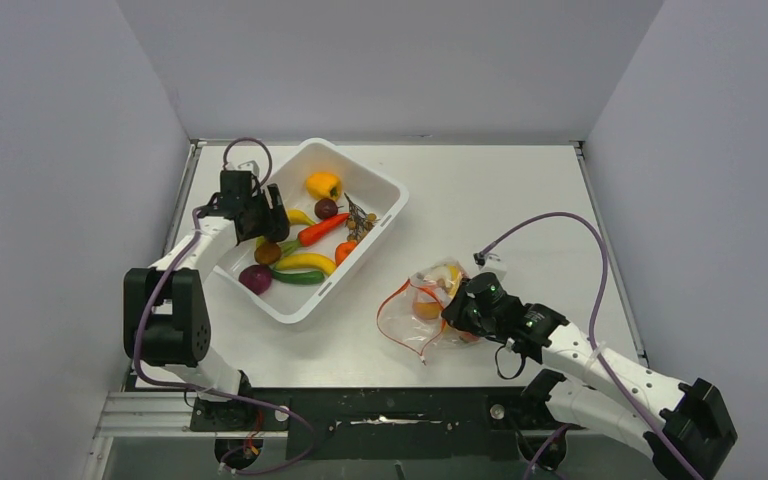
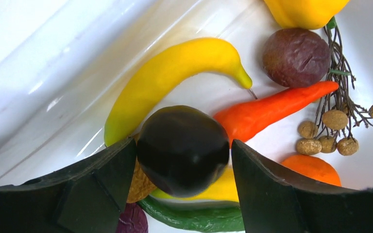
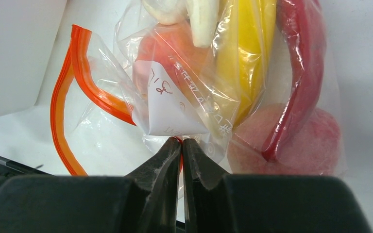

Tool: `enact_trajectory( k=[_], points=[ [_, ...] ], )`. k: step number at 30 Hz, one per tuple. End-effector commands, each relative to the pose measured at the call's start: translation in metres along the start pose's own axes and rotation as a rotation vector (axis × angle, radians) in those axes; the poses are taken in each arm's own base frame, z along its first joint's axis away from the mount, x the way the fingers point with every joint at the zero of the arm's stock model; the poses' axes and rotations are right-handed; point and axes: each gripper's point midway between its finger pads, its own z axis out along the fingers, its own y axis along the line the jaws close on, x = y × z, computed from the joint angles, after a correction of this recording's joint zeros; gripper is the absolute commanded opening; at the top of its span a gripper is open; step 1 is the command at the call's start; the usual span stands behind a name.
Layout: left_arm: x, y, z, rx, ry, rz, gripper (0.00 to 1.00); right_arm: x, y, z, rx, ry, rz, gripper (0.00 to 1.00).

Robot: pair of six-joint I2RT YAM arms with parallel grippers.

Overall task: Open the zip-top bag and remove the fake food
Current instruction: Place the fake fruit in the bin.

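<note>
White tabletop (image 1: pixel 480 190), grey walls (image 1: pixel 60 150): tub (image 1: pixel 362 167) toward the far-left corner, zip-top bag (image 1: pixel 410 310) by the near edge, toy food (image 3: pixel 252 53) inside. Right gripper (image 3: pixel 182 143) pinches only thin film, which could slip; left gripper (image 2: pixel 183 141) is releasing a plum (image 2: pixel 182 155), liable to bounce out.

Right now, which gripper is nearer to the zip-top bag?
Right. The right gripper is clamped on the zip-top bag near its zip strip. The left gripper is well away, over the white tub, a dark plum between its fingers.

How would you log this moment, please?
left jaws: on dark plum, above tub | right jaws: shut on zip-top bag
</note>
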Motion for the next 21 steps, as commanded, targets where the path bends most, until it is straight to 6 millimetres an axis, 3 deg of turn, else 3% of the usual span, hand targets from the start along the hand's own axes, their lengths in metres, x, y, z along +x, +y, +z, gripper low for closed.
enact_trajectory(
  k=[1, 4, 9, 17, 21],
  points=[
    [-0.016, -0.010, -0.007, 0.037, -0.047, 0.068, 0.75, -0.012, 0.013, -0.003, -0.040, -0.023, -0.002, 0.08],
    [-0.015, -0.016, -0.012, 0.065, -0.063, 0.088, 0.82, -0.012, 0.018, -0.002, -0.063, -0.021, -0.010, 0.08],
    [-0.025, -0.021, -0.029, 0.091, -0.122, 0.084, 0.83, -0.011, 0.020, 0.001, -0.059, -0.002, -0.020, 0.08],
    [-0.041, -0.044, -0.079, 0.219, -0.259, 0.032, 0.83, -0.013, 0.024, 0.003, -0.065, -0.003, -0.024, 0.08],
    [-0.038, -0.042, -0.084, 0.224, -0.270, 0.025, 0.81, -0.014, 0.024, 0.003, -0.066, -0.010, -0.023, 0.08]
  ],
)
